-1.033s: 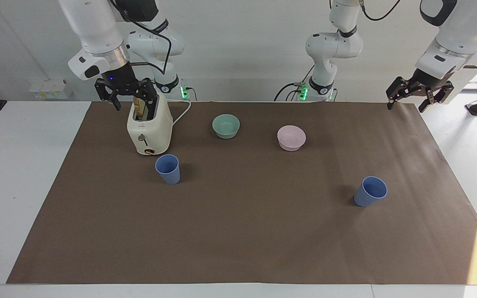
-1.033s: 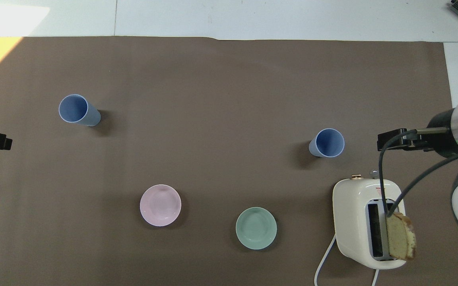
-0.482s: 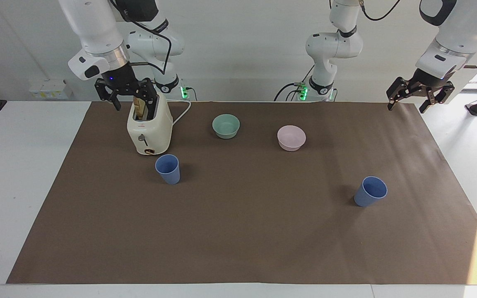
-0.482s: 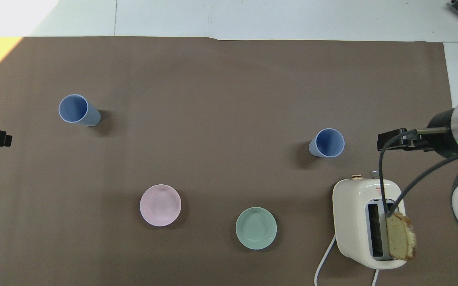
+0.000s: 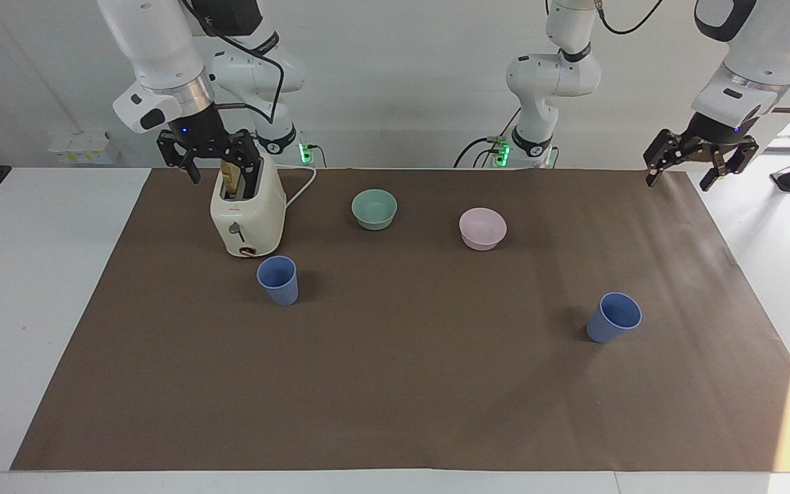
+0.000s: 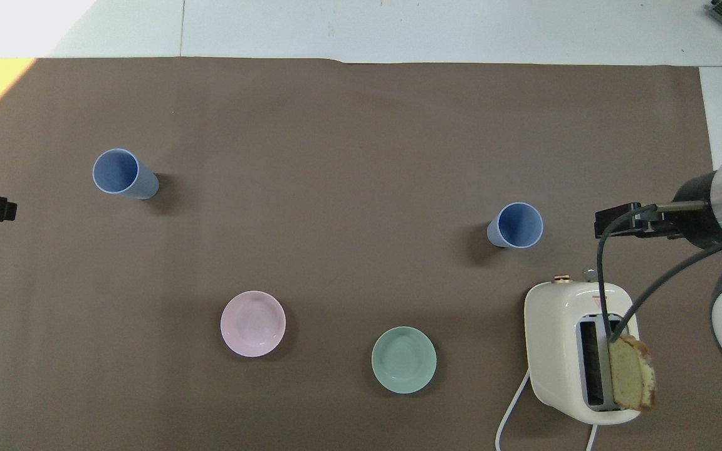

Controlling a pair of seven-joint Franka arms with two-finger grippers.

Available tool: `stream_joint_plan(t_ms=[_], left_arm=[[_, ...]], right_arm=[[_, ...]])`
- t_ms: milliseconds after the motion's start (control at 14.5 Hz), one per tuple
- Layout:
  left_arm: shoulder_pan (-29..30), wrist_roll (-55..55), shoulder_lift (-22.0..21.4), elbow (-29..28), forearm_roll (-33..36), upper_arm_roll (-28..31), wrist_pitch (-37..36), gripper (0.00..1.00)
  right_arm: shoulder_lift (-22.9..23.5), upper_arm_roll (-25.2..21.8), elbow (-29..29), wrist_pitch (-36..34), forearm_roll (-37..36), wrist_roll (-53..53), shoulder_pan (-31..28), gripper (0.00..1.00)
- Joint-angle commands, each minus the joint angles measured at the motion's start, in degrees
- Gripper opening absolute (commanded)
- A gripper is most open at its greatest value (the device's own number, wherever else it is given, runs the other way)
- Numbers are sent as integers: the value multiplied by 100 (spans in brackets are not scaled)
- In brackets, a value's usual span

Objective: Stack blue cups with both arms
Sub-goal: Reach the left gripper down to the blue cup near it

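Blue cups (image 5: 277, 279) (image 5: 614, 317) are standing upright, well apart. Left gripper (image 5: 698, 155) and right gripper (image 5: 211, 154) are hanging spread, holding nothing.

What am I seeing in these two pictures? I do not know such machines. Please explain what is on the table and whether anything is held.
These are two white robot arms, each ending in a black gripper. One picture faces the robots from across the table; the other looks down from above them. The right gripper hangs open high beside the toaster, which holds a bread slice. The left gripper hangs open over the brown mat's left side. Neither holds anything. On the mat stand two separate blue cups, one beside the toaster, one toward the left arm's end, plus a green bowl and a pink bowl.
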Motion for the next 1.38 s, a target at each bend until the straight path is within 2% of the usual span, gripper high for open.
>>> stream_joint_plan(t_ms=[0, 138, 413, 551, 1033, 1308], left_arm=[[8, 365, 181, -42, -70, 10, 445, 100], [60, 709, 348, -42, -70, 19, 648, 100], [131, 702, 726, -33, -123, 72, 1315, 100], [306, 710, 928, -42, -359, 72, 1640, 100], [324, 693, 1579, -138, -720, 72, 2231, 100], [263, 666, 2098, -208, -791, 63, 2704, 100]], right_arm=[[-148, 42, -178, 110, 10, -160, -95, 100], [-157, 42, -186, 110, 10, -151, -95, 100], [-157, 42, -186, 110, 10, -151, -95, 100], [-157, 42, -186, 110, 10, -151, -95, 100], [-148, 42, -186, 110, 10, -151, -95, 100], [-157, 42, -186, 110, 10, -151, -95, 100]])
